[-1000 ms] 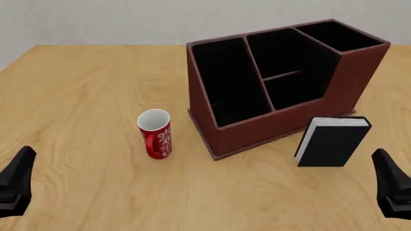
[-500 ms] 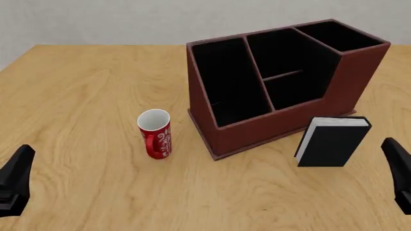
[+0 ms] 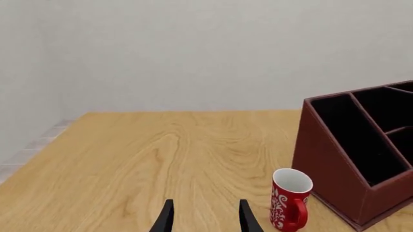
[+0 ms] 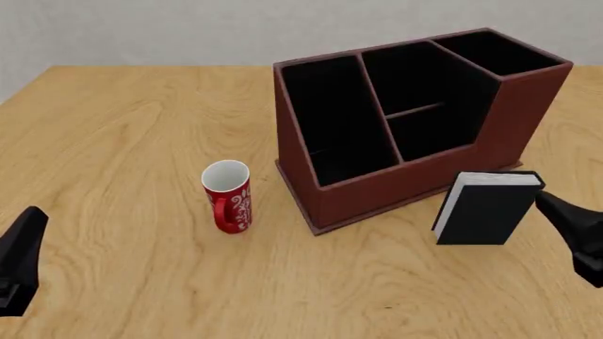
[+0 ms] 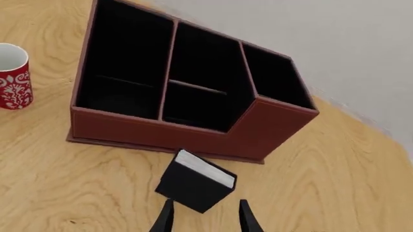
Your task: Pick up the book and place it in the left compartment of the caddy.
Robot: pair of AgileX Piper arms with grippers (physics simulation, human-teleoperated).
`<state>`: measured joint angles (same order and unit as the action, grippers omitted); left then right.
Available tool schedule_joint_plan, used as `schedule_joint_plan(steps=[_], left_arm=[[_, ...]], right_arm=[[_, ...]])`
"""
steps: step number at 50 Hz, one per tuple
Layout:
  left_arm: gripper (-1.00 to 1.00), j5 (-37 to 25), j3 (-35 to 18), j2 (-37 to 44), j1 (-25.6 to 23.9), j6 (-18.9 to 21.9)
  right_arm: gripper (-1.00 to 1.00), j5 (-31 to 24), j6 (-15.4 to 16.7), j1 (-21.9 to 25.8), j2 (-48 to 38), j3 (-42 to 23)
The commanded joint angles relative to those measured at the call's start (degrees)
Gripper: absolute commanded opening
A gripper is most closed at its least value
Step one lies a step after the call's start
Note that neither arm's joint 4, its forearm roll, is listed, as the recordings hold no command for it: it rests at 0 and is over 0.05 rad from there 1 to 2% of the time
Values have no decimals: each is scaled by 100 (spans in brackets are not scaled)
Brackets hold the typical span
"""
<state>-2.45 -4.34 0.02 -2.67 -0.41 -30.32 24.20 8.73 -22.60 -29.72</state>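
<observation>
Standing book [image 4: 487,210] beside right gripper [image 4: 577,229]

Simulated tabletop: bare wooden table [image 4: 123,127], blank wall [image 3: 193,48].

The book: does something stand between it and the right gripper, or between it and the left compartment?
Nothing visible blocks either path. The right gripper is open and already at the book's edge. To reach the left compartment, the book only has to clear the caddy front wall.
</observation>
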Motion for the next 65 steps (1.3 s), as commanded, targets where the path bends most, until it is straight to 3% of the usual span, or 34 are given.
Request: schedule_joint_plan(steps=[1, 2, 5, 14, 22, 25, 28, 39, 49, 52, 65], left_arm=[[100, -41, -61, -1, -41, 15], [100, -50, -68, 0, -50, 13], [100, -63, -77, 0, -58, 15], [100, -59, -98, 0, -59, 22], [100, -67, -111, 0, -11, 1], [100, -141, -148, 0, 28, -113], [100, -145, -161, 0, 44, -92], [100, -261, -332, -1, 109, -91], [100, -292, -407, 0, 124, -125], [100, -286, -413, 0, 122, -120], [100, -295, -392, 1, 185, -157]], right_arm=[[100, -587, 627, -20, -875, -622], [100, -578, 793, -108, -1038, -640], [100, -673, 826, -46, -1191, -807], [100, -954, 1467, -133, -1948, -1143], [100, -1388, 1706, -45, -2339, -1580], [100, -1465, 2067, -190, -2535, -1642], [100, -1553, 1969, -117, -2665, -1827], [100, -1721, 2651, -336, -3201, -1964], [100, -1870, 2924, -534, -3564, -2349], [100, -1845, 3146, -645, -3695, -2345], [100, -1664, 3368, -649, -4205, -2403]])
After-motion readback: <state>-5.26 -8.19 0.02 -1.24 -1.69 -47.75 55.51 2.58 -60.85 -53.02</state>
